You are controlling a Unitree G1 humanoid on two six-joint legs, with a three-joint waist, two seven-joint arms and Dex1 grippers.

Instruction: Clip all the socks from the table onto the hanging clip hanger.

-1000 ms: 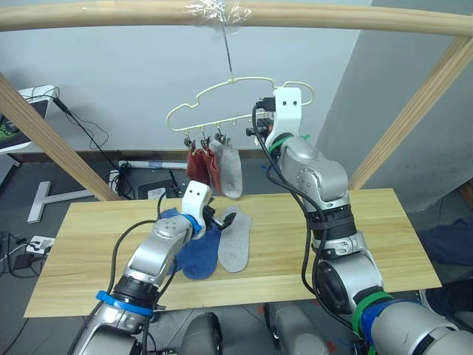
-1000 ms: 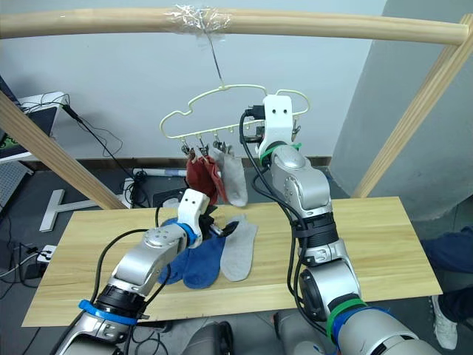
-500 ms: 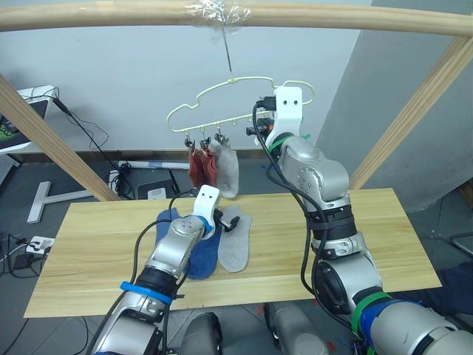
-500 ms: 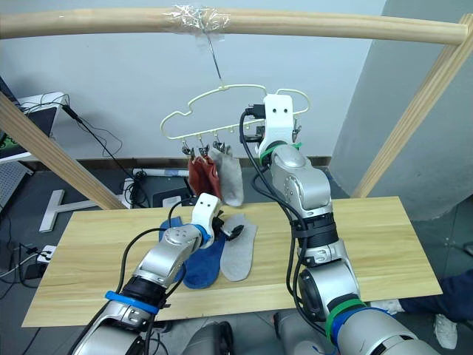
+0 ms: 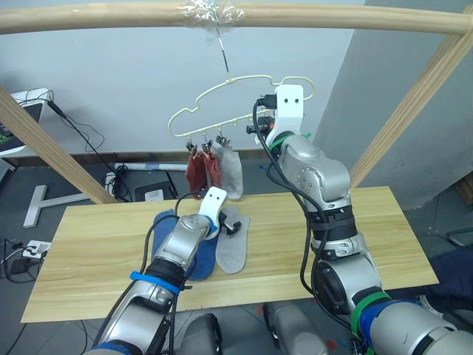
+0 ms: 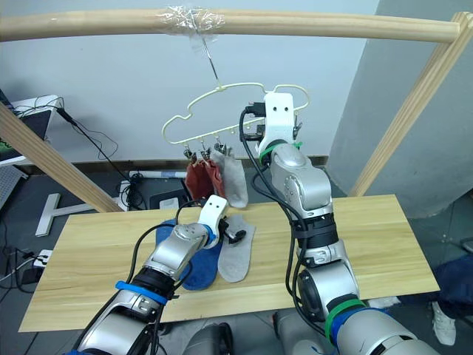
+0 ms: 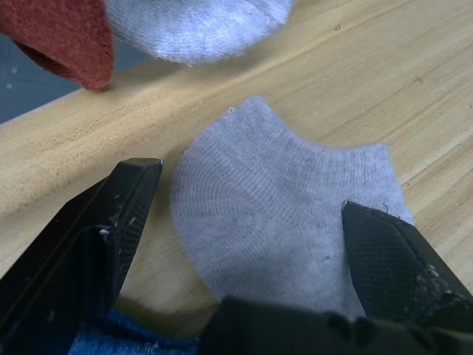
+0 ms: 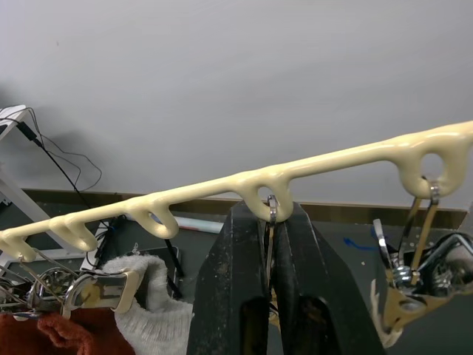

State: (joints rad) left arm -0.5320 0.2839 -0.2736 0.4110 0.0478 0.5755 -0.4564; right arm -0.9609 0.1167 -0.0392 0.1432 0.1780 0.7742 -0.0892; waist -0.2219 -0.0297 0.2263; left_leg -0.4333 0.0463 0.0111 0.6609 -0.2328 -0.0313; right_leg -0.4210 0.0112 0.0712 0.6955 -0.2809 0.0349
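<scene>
The pale-yellow clip hanger (image 5: pixel 222 92) hangs by its hook from the top pole. Two rust red socks (image 5: pixel 197 170) and one light grey sock (image 5: pixel 232 168) hang from its clips. On the table (image 5: pixel 384 229) lie two blue socks (image 5: pixel 191 255) and, beside them, a grey sock (image 5: pixel 233 250). My left gripper (image 7: pixel 251 196) is open just over the grey sock (image 7: pixel 281 222), one finger on each side of its rounded end. My right gripper (image 8: pixel 269 214) is raised at the hanger (image 8: pixel 222 185), shut on a metal clip (image 8: pixel 270 222) hanging from a loop.
Round wooden frame poles run overhead (image 5: pixel 332 16) and slant down at the left (image 5: pixel 52 148) and right (image 5: pixel 414 103). An unused clip (image 8: pixel 410 285) hangs to one side of my right gripper. The table's right half is bare wood.
My left gripper has moved from over the blue socks to the grey sock's end. The right arm stays at the hanger. The camera has shifted slightly.
</scene>
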